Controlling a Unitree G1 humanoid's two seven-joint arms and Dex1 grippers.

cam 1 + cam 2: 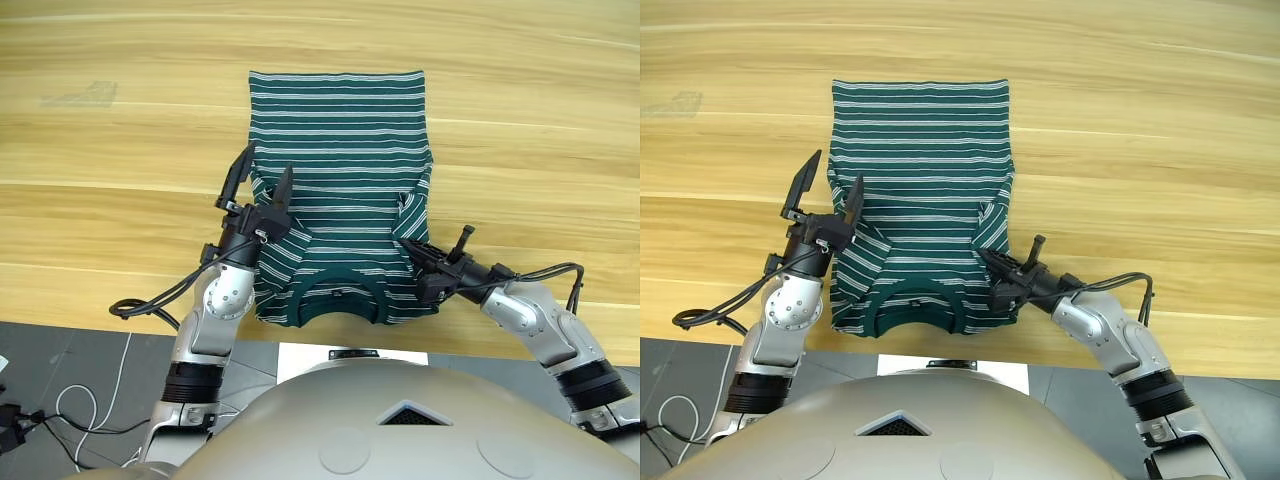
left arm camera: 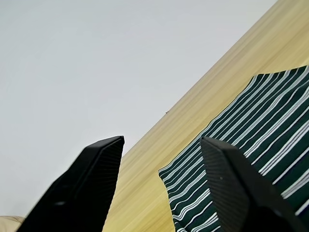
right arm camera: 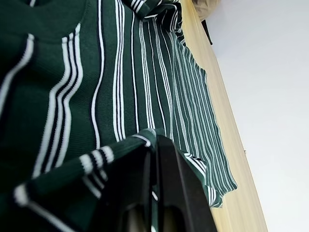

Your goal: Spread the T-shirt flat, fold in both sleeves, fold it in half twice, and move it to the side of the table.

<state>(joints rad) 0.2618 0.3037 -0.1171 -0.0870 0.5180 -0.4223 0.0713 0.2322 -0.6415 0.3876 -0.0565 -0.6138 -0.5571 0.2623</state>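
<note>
At the centre of the head view, the shirt (image 1: pixel 340 150) is lying on the desk (image 1: pixel 120 150), sleeves folded in and collar pointing toward the bottom edge. The left jaws are hanging released at the shirt's lower left edge, half over cloth, half over bare wood. The right jaws are clenching a fold of the shirt at its lower right.

Bright, even light from above, with faint soft shadows.
</note>
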